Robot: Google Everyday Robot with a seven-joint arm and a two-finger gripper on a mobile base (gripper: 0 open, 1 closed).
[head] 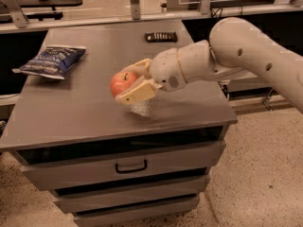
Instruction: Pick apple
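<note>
The apple (119, 83) is round and red-orange with a short stem on top. It sits between the two cream fingers of my gripper (123, 84), one finger (137, 91) in front of it and one behind. The gripper is shut on the apple and holds it a little above the grey cabinet top (71, 112). A pale patch lies on the top just under the gripper. My white arm (246, 51) reaches in from the right.
A blue snack bag (52, 60) lies at the left of the cabinet top. A small black object (161, 36) lies at the back. Drawers with a handle (130, 166) are below the front edge. Shelving stands behind the cabinet.
</note>
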